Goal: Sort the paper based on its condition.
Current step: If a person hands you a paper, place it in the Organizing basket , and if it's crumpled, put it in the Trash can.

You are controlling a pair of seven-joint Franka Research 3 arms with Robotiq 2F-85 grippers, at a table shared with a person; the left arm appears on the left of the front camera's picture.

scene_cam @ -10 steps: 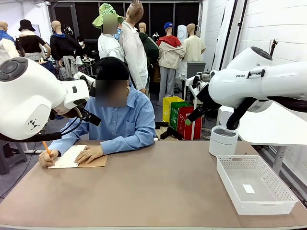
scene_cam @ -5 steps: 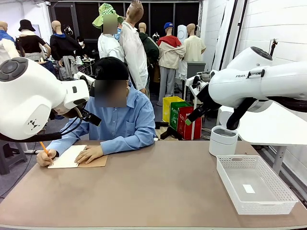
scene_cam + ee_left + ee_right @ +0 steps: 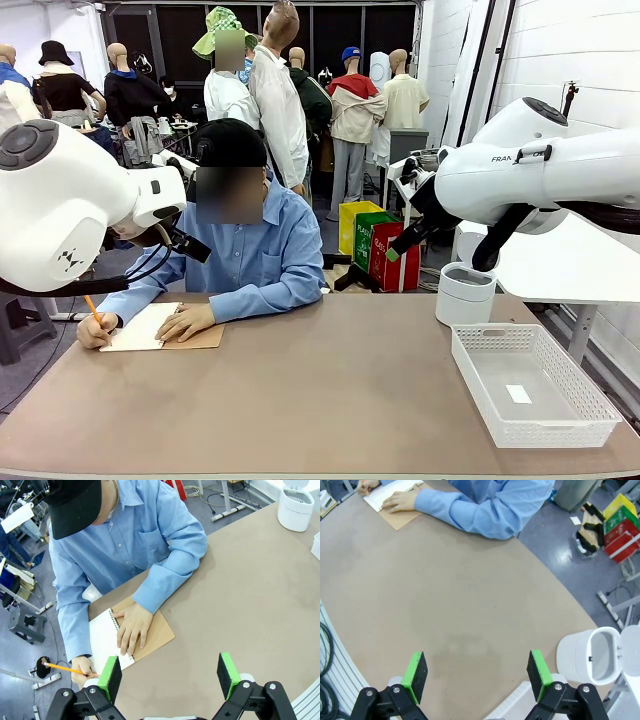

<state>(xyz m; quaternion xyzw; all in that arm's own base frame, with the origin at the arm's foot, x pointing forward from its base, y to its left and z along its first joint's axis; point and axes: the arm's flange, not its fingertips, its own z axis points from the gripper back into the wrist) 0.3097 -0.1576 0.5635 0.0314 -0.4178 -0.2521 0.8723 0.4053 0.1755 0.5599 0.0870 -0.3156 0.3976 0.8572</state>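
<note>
The paper is out of view as loose sheets. A person in a blue shirt writes with an orange pencil (image 3: 93, 308) on the white page of a spiral notebook (image 3: 150, 326) with a brown cover, at the table's far left. One hand (image 3: 185, 322) lies flat on the notebook (image 3: 102, 637). My left gripper (image 3: 169, 672) hangs open high above the table, near the notebook, with nothing between its green pads. My right gripper (image 3: 477, 672) also hangs open and empty above the bare table, the notebook (image 3: 390, 492) far from it.
A white mesh basket (image 3: 470, 375) stands at the front right with a tiny white tag (image 3: 518, 394) in it. Behind it sits a round white bin (image 3: 466, 293), lid open in the right wrist view (image 3: 592, 657). The brown table (image 3: 330, 390) lies bare between them.
The person's pencil hand has shifted slightly on the page. Both arms have stayed still with their grippers open.
</note>
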